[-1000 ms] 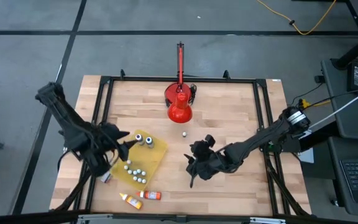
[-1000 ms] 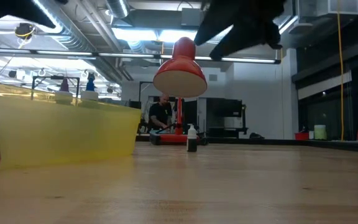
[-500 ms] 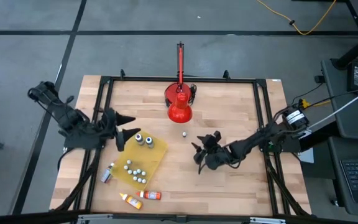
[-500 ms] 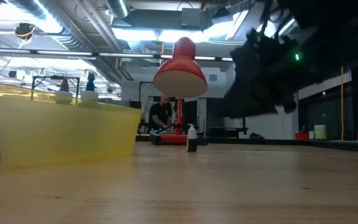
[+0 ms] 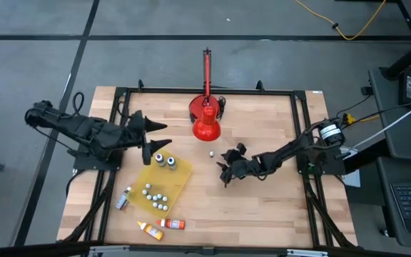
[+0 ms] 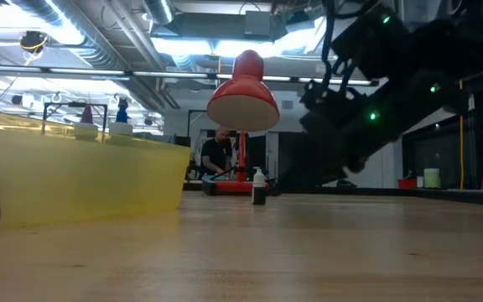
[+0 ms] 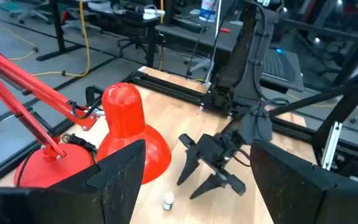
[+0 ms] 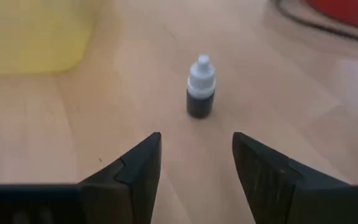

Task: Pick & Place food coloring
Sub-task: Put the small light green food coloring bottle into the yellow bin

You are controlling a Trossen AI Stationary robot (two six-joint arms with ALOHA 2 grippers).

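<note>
Left gripper (image 5: pixel 150 136): over the last second it has swung off the yellow tray (image 5: pixel 180 173) toward the table's far-left part and now hangs above it, fingers spread wide and empty. The tray sits just on its near side, two dark-tipped bottles (image 5: pixel 165 160) standing upright at the corner closest to it. A grey-capped bottle (image 5: pixel 123 199) lies on the wood well in front of this gripper, near the front-left edge, with an orange-yellow bottle (image 5: pixel 148 229) and a red bottle (image 5: pixel 172 224) lying on their sides beyond the tray's near edge, long axes roughly along the table front.

Centre: the red lamp (image 5: pixel 206 125) stands at the far edge.

Right gripper (image 5: pixel 227 165): it has moved from the table's middle toward the lamp side and now aims at a single dark bottle (image 8: pixel 200 95). Its fingers (image 8: pixel 263 171) have been narrowing but remain parted, holding nothing. The bottle stands directly ahead, centred on the gap, clear of both tips.

Orientation: long axis vertical, pale cap up.

Assessment: the approach is lined up; a pick of this bottle looks imminent, not yet begun.
</note>
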